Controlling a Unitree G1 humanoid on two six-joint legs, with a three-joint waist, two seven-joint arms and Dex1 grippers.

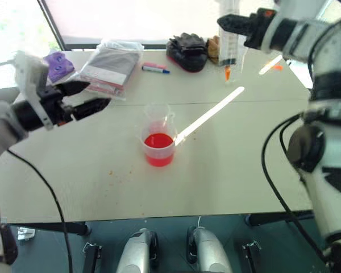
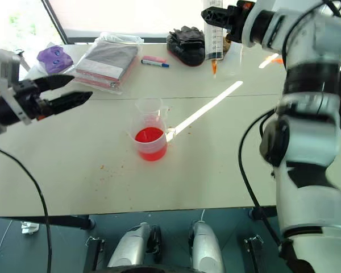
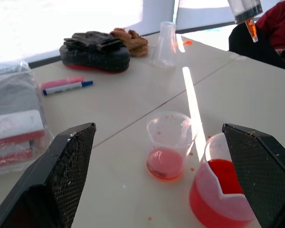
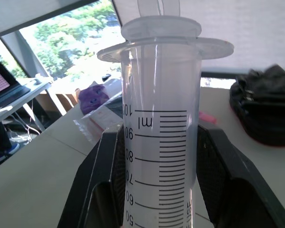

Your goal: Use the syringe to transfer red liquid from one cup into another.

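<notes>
**A:** Start on your left: what do you have there?

**B:** Your left gripper (image 1: pixel 90 96) hovers over the pale table (image 1: pixel 74 182) with its black fingers spread wide and nothing between them. To its right stand the two containers, close together: the short, wide clear plastic cup (image 3: pixel 170 145) with only a thin film of red liquid (image 3: pixel 165 163), and the taller clear plastic cup (image 1: pixel 159 149) holding a deep pool of the same red.

**A:** And the tool?

**B:** Your right gripper (image 2: pixel 215 18) is clamped on the large clear graduated syringe (image 1: pixel 229 42), held upright, its orange nozzle pointing down, well above and to the right of both cups. Below it the tabletop lies bare; the table's near edge is well apart from the cups.
</notes>
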